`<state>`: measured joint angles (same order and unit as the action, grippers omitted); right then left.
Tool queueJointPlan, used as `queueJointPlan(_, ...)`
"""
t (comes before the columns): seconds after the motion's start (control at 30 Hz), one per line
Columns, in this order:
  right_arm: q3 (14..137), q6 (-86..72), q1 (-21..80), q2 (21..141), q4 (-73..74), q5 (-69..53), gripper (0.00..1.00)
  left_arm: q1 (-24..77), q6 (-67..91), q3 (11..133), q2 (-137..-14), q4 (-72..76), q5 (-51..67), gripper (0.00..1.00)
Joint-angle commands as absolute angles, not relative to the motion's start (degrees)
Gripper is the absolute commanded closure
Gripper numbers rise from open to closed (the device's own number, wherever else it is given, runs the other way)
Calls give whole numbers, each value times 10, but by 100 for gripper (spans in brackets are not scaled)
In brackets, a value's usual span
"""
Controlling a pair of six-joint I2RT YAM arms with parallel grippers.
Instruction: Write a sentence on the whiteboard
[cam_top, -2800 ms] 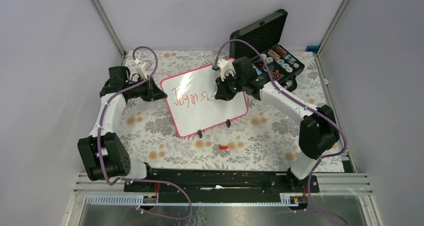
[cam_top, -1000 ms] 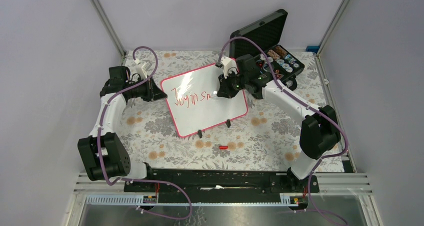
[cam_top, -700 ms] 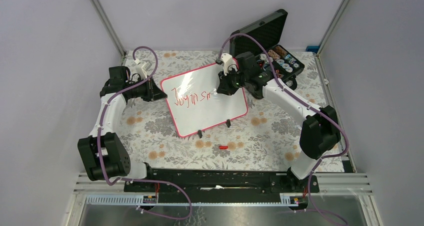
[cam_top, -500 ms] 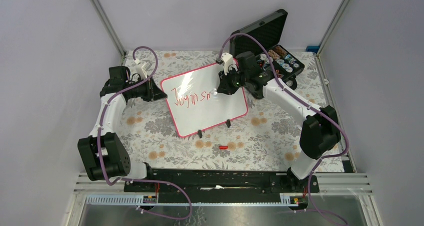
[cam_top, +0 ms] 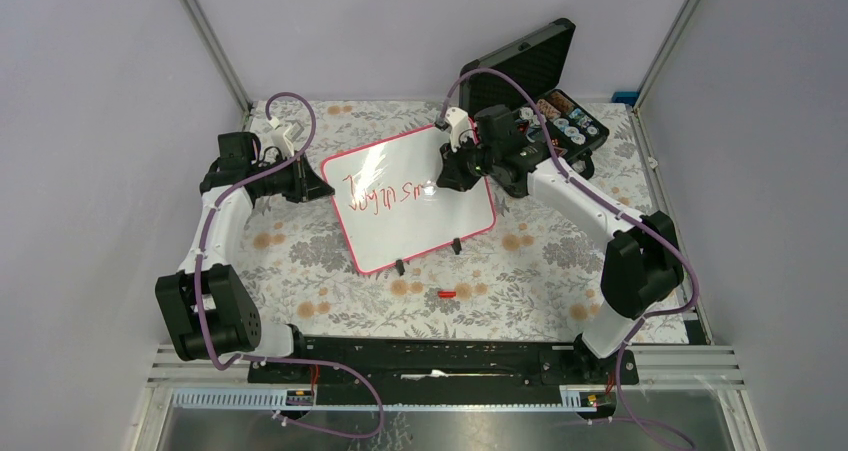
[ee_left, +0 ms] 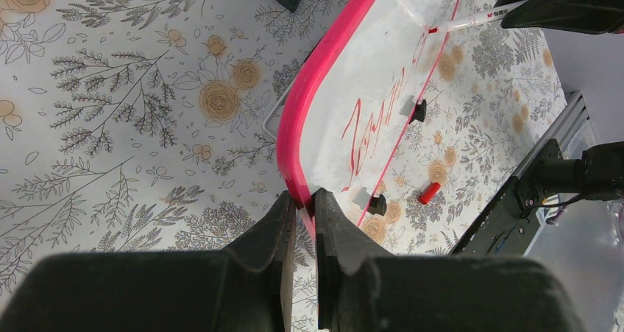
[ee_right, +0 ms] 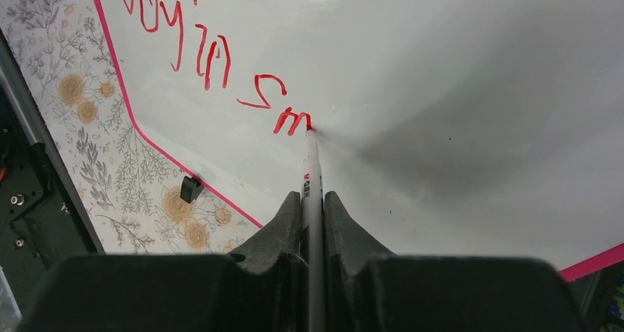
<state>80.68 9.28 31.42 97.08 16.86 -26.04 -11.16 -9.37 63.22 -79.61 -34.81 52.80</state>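
Note:
The whiteboard (cam_top: 440, 226), glossy white with a pink-red rim, stands tilted on the floral table; it also shows in the left wrist view (ee_left: 383, 59) and the right wrist view (ee_right: 441, 74). The sentence (cam_top: 382, 195) is red marker writing that reads "Joy in sm" (ee_right: 213, 74). My left gripper (ee_left: 305, 198) is shut on the board's left rim (cam_top: 322, 183). My right gripper (ee_right: 313, 197) is shut on a white marker (ee_right: 312, 177), whose red tip touches the board at the end of the "m". The marker also shows in the left wrist view (ee_left: 478, 19).
An open black case (cam_top: 545, 101) with small parts stands at the back right, close behind my right arm. A red marker cap (cam_top: 446, 294) lies on the table in front of the board. Two black clip feet (cam_top: 400, 267) stick out at the board's near edge.
My right gripper has moved rightward along the board with the marker. The writing has grown from "Joy in s" to "Joy in sm". The left arm has not moved.

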Motion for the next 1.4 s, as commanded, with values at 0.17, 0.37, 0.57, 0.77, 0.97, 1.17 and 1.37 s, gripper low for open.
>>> queueJointPlan(0.17,782,109,307,952,154,-254,100,-109,-109,642,-791,-321,517,100)
queueJointPlan(0.37,783,107,308,942,159,-275,100,-109,-108,642,-792,-321,518,100)
queueJointPlan(0.57,802,90,304,924,166,-298,100,-108,-108,642,-791,-321,518,100)
queueJointPlan(0.77,811,85,288,919,166,-290,100,-109,-109,641,-789,-321,519,100)
queueJointPlan(0.97,816,92,286,930,165,-267,100,-109,-108,642,-790,-321,521,100)
queueJointPlan(1.17,823,90,287,940,166,-270,100,-109,-108,641,-789,-321,521,100)
queueJointPlan(1.37,833,85,287,953,164,-270,100,-108,-109,641,-789,-321,520,100)
